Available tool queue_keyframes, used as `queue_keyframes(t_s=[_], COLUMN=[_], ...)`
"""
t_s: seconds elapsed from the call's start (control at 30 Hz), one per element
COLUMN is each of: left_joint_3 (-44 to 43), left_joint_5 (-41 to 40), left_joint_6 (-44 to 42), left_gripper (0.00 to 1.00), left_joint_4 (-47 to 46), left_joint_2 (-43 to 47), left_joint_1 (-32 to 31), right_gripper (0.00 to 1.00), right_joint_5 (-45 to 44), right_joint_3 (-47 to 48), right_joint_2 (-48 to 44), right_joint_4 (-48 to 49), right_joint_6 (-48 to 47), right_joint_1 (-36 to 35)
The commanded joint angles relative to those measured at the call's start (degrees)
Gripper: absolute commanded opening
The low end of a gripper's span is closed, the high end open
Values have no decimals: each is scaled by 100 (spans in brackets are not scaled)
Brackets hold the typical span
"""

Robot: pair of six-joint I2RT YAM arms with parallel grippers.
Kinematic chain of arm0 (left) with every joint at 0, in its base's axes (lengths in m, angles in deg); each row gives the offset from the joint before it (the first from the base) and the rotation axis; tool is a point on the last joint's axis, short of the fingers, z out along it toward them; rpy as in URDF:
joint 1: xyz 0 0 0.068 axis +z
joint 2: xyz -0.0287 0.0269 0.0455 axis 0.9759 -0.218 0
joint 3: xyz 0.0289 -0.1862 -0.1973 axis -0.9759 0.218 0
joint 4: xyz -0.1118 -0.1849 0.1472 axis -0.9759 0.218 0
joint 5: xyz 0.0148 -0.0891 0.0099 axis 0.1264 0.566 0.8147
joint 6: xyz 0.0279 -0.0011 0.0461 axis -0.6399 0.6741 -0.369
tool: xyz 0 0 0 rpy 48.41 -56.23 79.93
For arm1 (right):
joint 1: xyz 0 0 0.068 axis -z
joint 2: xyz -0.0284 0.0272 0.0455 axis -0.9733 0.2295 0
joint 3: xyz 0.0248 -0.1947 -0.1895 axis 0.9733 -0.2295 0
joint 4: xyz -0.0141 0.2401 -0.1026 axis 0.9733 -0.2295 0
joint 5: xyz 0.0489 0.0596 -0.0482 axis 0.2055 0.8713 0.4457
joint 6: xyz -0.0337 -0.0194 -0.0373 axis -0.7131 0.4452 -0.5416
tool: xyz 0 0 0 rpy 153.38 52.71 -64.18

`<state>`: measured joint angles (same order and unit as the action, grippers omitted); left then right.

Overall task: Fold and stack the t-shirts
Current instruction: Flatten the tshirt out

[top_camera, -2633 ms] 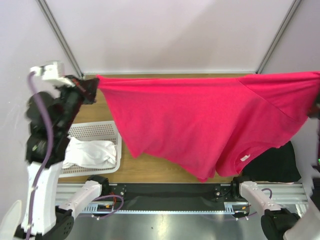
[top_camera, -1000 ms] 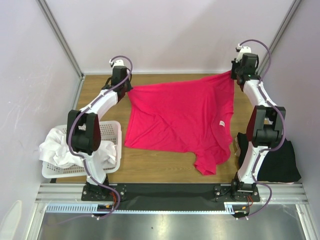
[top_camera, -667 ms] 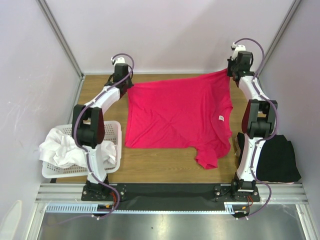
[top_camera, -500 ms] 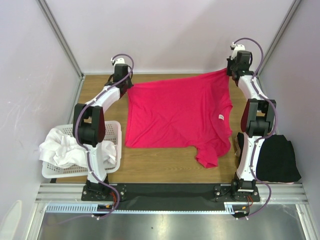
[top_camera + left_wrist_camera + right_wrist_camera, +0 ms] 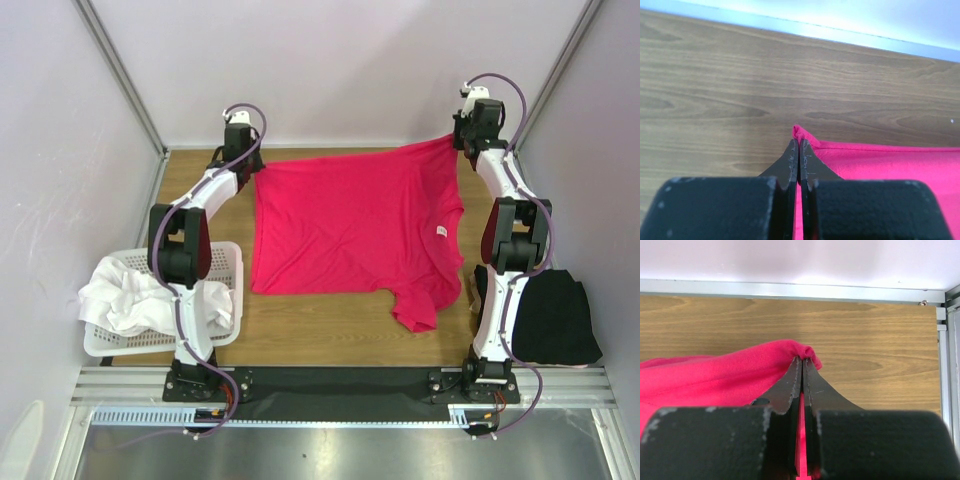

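Observation:
A crimson-pink t-shirt (image 5: 355, 228) lies spread on the wooden table, its small white neck label (image 5: 438, 233) toward the right. My left gripper (image 5: 247, 168) is shut on the shirt's far-left corner (image 5: 799, 132). At the far right, my right gripper (image 5: 463, 142) is shut on the other far corner (image 5: 805, 352). Both arms reach out to the back of the table. A black t-shirt (image 5: 550, 318) lies folded at the near right. White t-shirts (image 5: 130, 300) spill out of the basket at the left.
The white perforated basket (image 5: 225, 262) stands at the near left, beside the left arm. The back wall rail (image 5: 790, 287) runs just behind both grippers. Metal frame posts (image 5: 120, 75) stand at the back corners.
The shirt went from hanging stretched high in the air to lying on the table. In the last second both grippers drew its far edge a little further back, flattening it.

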<state>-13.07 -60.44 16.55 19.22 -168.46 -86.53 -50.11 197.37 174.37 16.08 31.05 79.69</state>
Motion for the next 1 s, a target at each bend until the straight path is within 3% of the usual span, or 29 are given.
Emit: queue_keyframes(t_s=[0.0, 0.17, 0.4, 0.97], left_joint_3=[-282, -423, -432, 632], left_joint_5=[362, 697, 486, 951], left_joint_6=[-520, -609, -608, -564], left_gripper=[1, 0, 0, 0], left_joint_4=[-275, -416, -660, -1743], left_joint_2=[14, -169, -293, 85], left_joint_1=[95, 95, 95, 323], right_gripper=[0, 0, 0, 0], right_joint_5=[-55, -212, -441, -389], right_joint_3=[44, -114, -123, -343], right_joint_2=[-324, -377, -280, -465], right_joint_4=[73, 134, 134, 143], right_joint_6=[-113, -60, 36, 98], right_joint_1=[29, 20, 20, 29])
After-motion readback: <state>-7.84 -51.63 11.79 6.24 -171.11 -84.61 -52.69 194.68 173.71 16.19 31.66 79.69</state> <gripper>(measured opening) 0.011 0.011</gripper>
